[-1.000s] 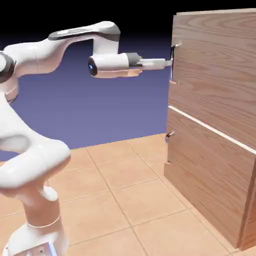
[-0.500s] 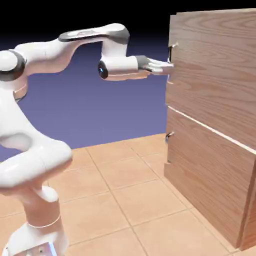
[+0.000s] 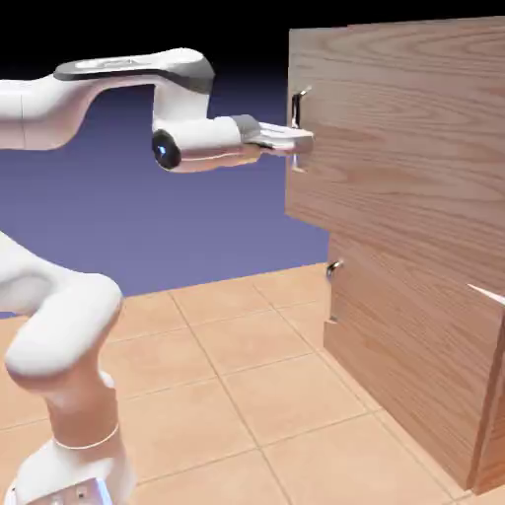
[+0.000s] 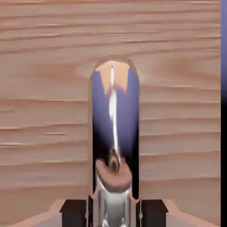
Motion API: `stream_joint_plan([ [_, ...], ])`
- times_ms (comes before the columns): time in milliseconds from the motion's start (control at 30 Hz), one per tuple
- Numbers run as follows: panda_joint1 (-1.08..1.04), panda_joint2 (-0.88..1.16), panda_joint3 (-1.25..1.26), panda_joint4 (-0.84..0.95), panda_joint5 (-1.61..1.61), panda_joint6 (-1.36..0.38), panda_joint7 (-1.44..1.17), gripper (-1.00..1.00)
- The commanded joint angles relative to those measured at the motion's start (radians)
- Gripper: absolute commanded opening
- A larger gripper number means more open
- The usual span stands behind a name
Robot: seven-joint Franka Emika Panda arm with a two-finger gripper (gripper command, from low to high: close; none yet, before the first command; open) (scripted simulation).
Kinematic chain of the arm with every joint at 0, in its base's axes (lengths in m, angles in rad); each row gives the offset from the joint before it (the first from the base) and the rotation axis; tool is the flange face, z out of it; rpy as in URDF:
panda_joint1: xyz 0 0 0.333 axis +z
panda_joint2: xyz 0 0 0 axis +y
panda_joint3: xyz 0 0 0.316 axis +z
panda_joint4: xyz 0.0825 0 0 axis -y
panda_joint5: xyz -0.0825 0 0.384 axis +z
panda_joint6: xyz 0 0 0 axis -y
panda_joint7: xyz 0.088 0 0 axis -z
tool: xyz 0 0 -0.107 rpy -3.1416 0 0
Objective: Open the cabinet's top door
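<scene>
Gripping the top door's handle (image 4: 113, 111), the nearly closed gripper (image 3: 304, 141) abuts the door (image 3: 395, 128)

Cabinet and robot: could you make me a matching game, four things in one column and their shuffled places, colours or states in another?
1. Top door
2. Lower door
3. Gripper
4. Floor tiles

A. Orange-tan
B. Closed on a silver bar handle
C. Shut
D. Partly open, jutting out

Pairs: 1-D, 2-C, 3-B, 4-A
</scene>
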Motion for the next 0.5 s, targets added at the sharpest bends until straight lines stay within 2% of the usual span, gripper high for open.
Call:
stream_joint_plan([
  [0,0.036,-0.016,-0.034,-0.027,-0.032,-0.014,0.013,-1.00],
  [233,0.259,-0.167,-0.279,-0.212,-0.319,-0.111,0.142,-1.00],
  [467,0.352,-0.337,-0.482,-0.341,-0.623,-0.234,0.290,-1.00],
])
